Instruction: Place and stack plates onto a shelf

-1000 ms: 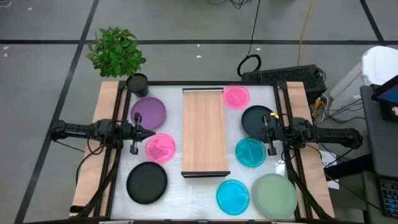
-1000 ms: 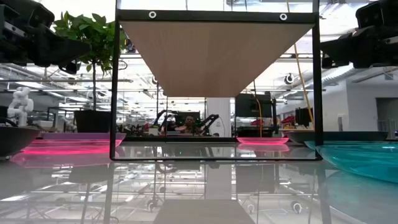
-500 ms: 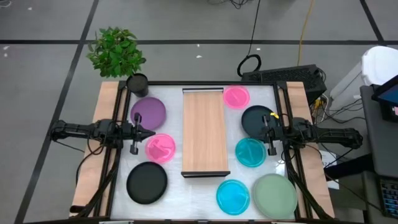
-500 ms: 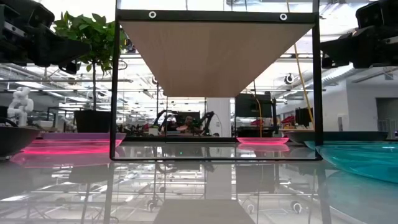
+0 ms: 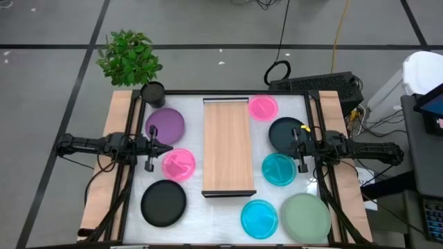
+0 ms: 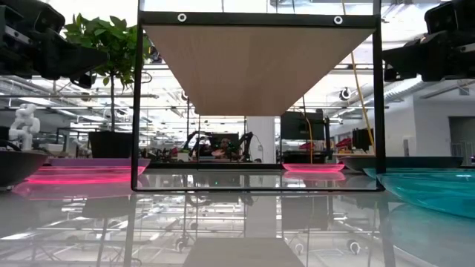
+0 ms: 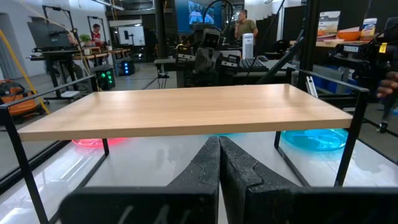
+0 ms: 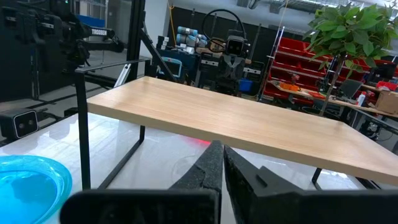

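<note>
Left gripper [image 5: 160, 147] is hovering with its dark fingers [image 7: 208, 163] pressed together, holding nothing, facing the long side of the long light-wood shelf board on thin black legs [image 5: 227, 145]; right gripper [image 5: 292, 149] is mirroring it on the other side, fingers [image 8: 211, 163] also closed flat and empty. Shelf top is sitting bare, no plate on it yet, so the job looks to be at its very start. Nearest the left gripper, the round pink plate [image 5: 178, 164] is lying just beside its tip, with the round purple plate [image 5: 166, 125] near behind and the round black plate [image 5: 164, 202] further toward the front edge. Right gripper is hanging between the dark teal round plate [image 5: 286, 133] and the translucent cyan plate [image 5: 279, 169]; a second cyan plate [image 5: 259, 217], the larger pale sage-green plate [image 5: 306, 217] and a small pink plate [image 5: 263, 107] are lying well apart from it. To do the first pick well, I'd judge each gripper needs opening before dropping, then pinching a plate by its rim rather than the flat middle, lifting clear of the shelf's edge and setting it down level. Thin rims may slip. The big sage plate likely belongs at the bottom of a stack.
</note>
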Tool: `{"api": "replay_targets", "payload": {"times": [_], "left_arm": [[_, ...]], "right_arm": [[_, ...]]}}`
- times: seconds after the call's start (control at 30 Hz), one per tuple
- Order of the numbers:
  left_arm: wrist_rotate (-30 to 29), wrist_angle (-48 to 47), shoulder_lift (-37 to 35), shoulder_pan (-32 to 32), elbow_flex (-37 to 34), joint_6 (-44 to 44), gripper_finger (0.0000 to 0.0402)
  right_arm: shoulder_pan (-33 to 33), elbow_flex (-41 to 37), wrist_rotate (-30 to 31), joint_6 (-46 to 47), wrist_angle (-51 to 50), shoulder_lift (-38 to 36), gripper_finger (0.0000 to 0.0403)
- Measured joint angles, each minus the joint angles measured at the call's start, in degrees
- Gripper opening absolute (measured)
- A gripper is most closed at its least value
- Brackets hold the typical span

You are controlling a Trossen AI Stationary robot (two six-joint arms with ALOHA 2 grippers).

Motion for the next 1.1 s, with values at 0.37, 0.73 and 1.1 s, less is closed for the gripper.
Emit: {"api": "replay_targets", "payload": {"times": [0.37,0.73,1.1], "left_arm": [[0.0,0.0,0.0,0.0,0.0,0.0,0.0001],[0.0,0.0,0.0,0.0,0.0,0.0,0.0001],[0.0,0.0,0.0,0.0,0.0,0.0,0.0001]], "right_arm": [[0.0,0.0,0.0,0.0,0.2,0.0,0.0000],[0.0,0.0,0.0,-0.2,3.0,0.0,0.0000],[0.0,3.0,4.6,6.5,2.2,1.5,0.0000]]}}
